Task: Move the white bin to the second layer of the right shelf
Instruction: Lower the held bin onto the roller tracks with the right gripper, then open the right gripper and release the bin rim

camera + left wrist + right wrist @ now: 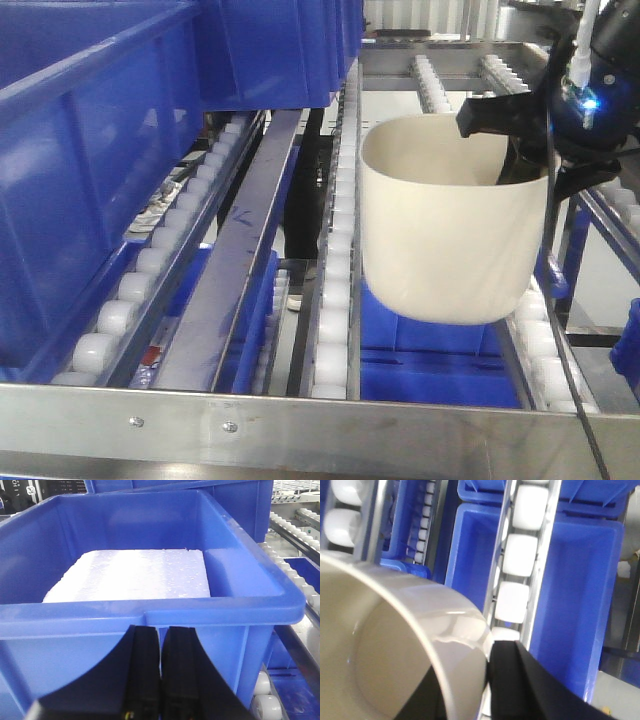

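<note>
The right pincer (515,150) grips the glossy cream-white bin (445,225) by its rim at two o'clock; the left pincer (160,670) is closed, empty.

Warehouse-style storage area: steel flow rack (330,415) with white roller tracks (335,300), stacked blue crates (110,150).

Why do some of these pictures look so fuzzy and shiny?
Front view: the near blue crate is soft. Left wrist view: the end effector is a dark blur. Right wrist view: the white bin is too close for focus, with glare on its rim.
</note>
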